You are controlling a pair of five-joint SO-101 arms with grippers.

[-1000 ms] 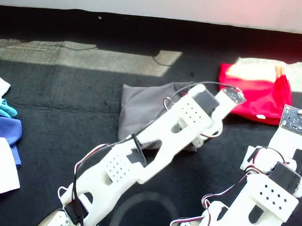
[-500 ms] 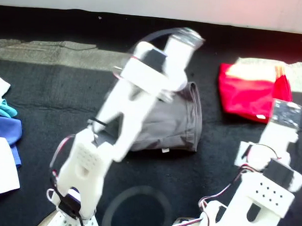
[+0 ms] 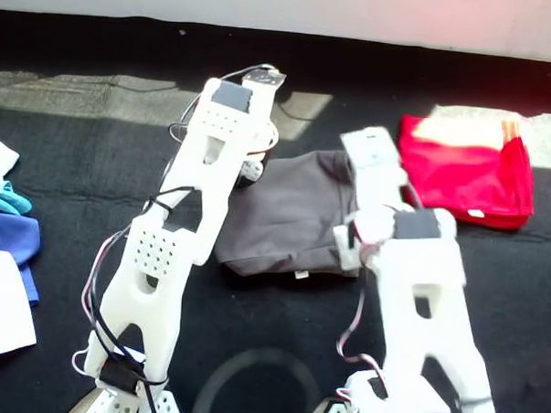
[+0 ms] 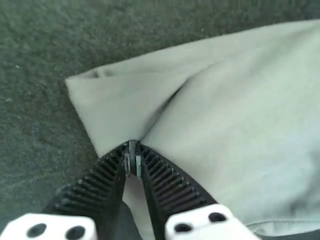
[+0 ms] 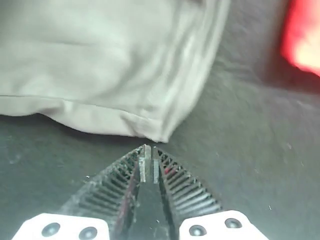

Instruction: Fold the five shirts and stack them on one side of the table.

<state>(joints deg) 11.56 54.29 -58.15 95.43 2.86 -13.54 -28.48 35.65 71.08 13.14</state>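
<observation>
**At mid-table: both arms stretched out to the gray shirt**

The gray shirt (image 3: 289, 216) lies partly folded mid-table on the dark table (image 3: 94, 180). The left arm is extended far, wrist bent down at the shirt's far-left corner. The left gripper (image 4: 131, 159) has its fingers pressed together, tips over the cloth by a fold. The right arm is along the shirt's right edge. The right gripper (image 5: 148, 167) is likewise closed, empty, just off a shirt corner. A red shirt (image 3: 464, 174) sits far right and a blue shirt (image 3: 7, 236) at the left edge.
</observation>
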